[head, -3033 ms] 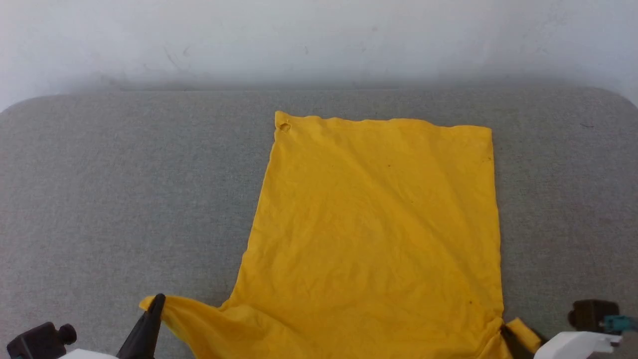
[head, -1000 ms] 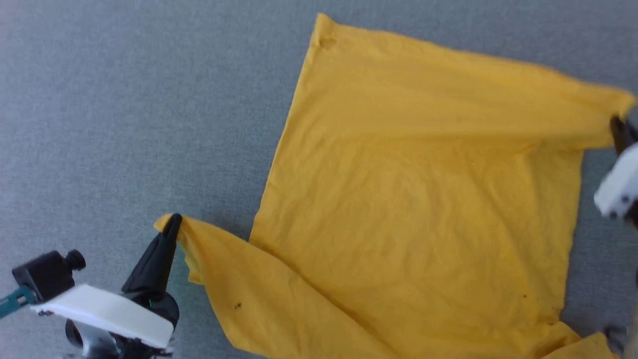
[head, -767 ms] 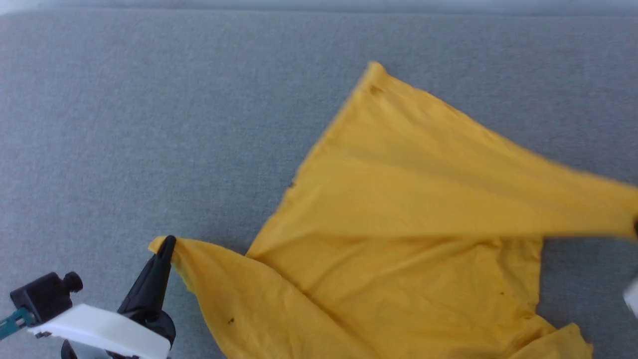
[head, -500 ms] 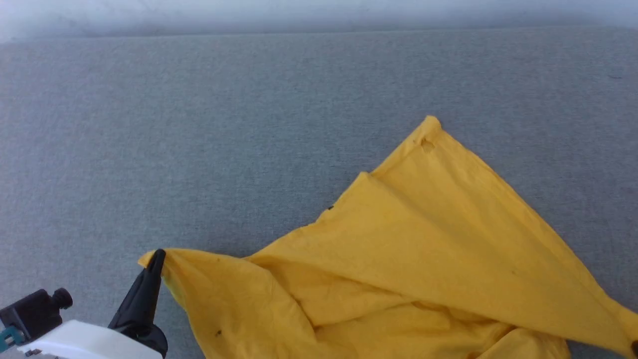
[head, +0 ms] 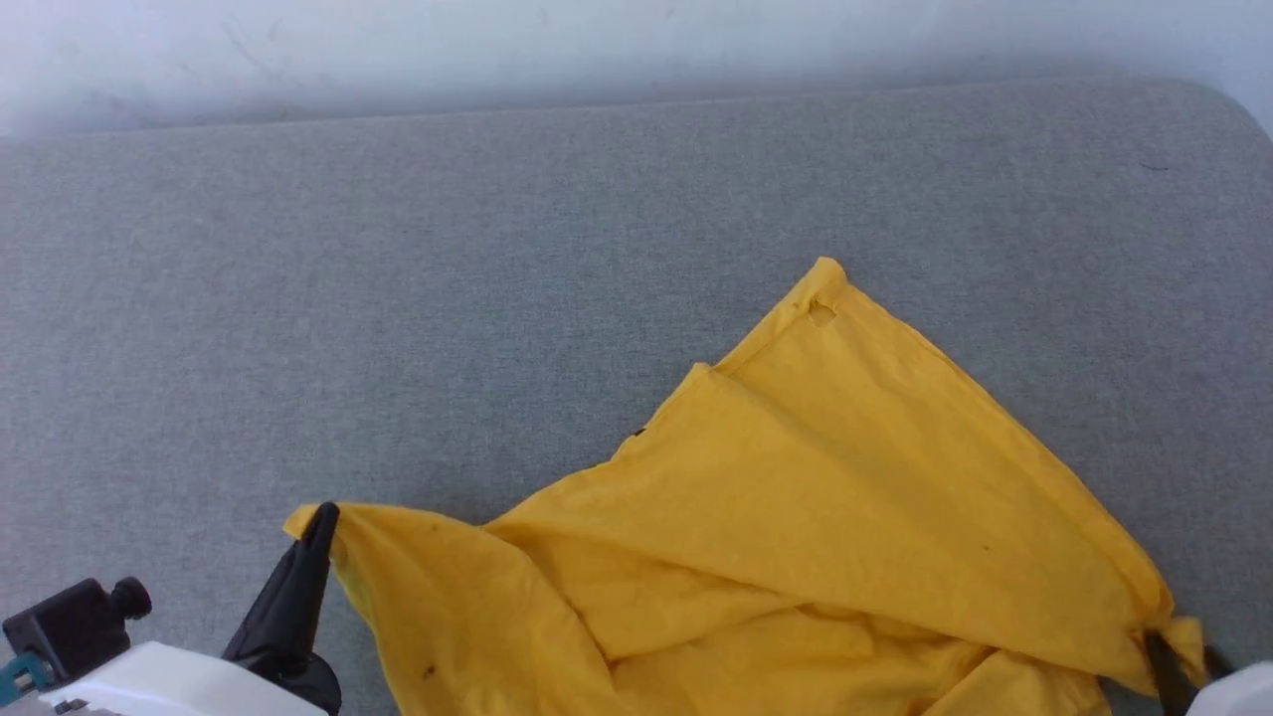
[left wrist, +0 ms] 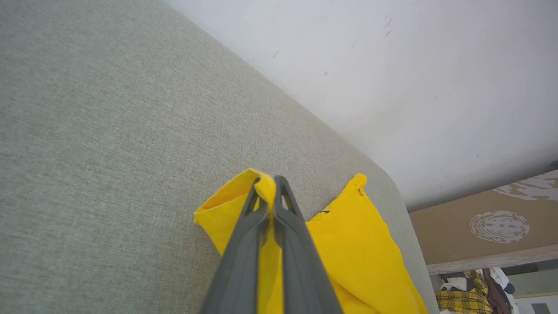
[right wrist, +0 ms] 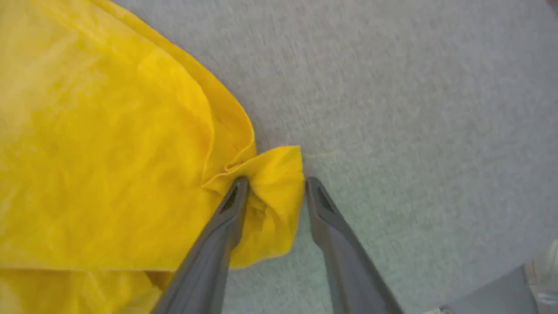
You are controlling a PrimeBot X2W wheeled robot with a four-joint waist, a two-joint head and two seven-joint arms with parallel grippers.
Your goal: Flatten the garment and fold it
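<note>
left gripper (left wrist: 267,185) pinches yellow T-shirt (head: 845,477) corner | right gripper (right wrist: 272,185) spread astride another corner | crumpled, grey pad's (head: 398,298) near edge

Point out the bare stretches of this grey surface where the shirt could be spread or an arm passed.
Bare: the far band of grey surface between the wall and the garment, and the left side beyond the left end effector. Crowded: the near edge, where bunched cloth runs across to the right end effector.
</note>
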